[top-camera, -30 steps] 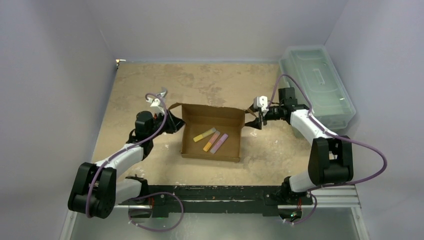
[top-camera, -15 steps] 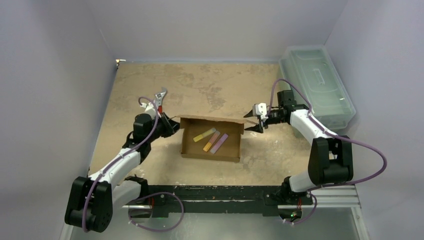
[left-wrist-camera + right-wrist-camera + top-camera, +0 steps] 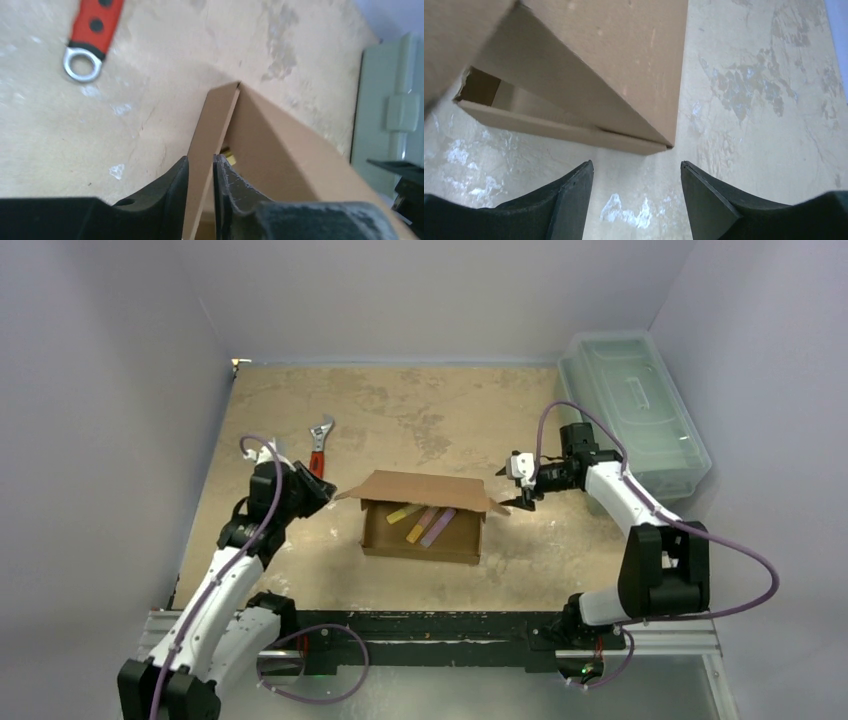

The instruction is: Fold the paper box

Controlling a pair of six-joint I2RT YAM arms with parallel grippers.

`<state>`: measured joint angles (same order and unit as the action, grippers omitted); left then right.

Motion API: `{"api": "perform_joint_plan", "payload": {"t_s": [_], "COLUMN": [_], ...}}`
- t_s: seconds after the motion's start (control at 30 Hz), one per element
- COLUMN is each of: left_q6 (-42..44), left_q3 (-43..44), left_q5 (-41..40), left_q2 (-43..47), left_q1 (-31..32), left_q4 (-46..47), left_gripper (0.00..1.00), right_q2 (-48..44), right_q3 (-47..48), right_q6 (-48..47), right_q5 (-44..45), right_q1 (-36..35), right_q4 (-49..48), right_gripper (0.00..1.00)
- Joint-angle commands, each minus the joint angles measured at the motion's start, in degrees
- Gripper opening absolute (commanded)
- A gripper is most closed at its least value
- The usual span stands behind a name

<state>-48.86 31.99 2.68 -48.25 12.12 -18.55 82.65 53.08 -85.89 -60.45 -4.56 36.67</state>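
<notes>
Lying left of centre on the mottled tan worktop [image 3: 420, 415] is a red-handled adjustable steel wrench [image 3: 319, 445]; just nearer the arm bases, the left jaws pinch the thin edge of the left side flap of the plain brown cardboard paper box [image 3: 425, 487]; the box sits mid-worktop between the two arms, its broad lid tilted forward over the tray, half covering three yellow, orange and purple sticks [image 3: 419, 528]; the right jaws stand open just off the box's right flap corner, gripping nothing; a translucent pale-green plastic bin [image 3: 635, 405] rests at far right.
</notes>
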Motion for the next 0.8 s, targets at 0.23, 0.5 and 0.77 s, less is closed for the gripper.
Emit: {"api": "perform_joint_plan", "payload": {"t_s": [0.23, 0.5, 0.77], "left_q6": [21.05, 20.05, 20.1], "left_q3": [11.28, 12.81, 13.26], "left_q5": [7.22, 29.48, 12.52], "left_q2": [12.81, -4.65, -20.66], "left_q1": [-0.15, 0.29, 6.67], "left_q4": [2.56, 6.55, 6.19], "left_gripper": [0.69, 0.69, 0.5], "right_q2": [-11.25, -11.8, -13.75], "right_q3": [-4.11, 6.3, 7.9], "right_q6": [-3.08, 4.69, 25.63], "right_q5": [9.59, 2.05, 14.44], "right_q1": [7.39, 6.54, -23.78], "right_q4": [6.44, 23.73, 12.74], "right_gripper": [0.71, 0.72, 0.68]}}
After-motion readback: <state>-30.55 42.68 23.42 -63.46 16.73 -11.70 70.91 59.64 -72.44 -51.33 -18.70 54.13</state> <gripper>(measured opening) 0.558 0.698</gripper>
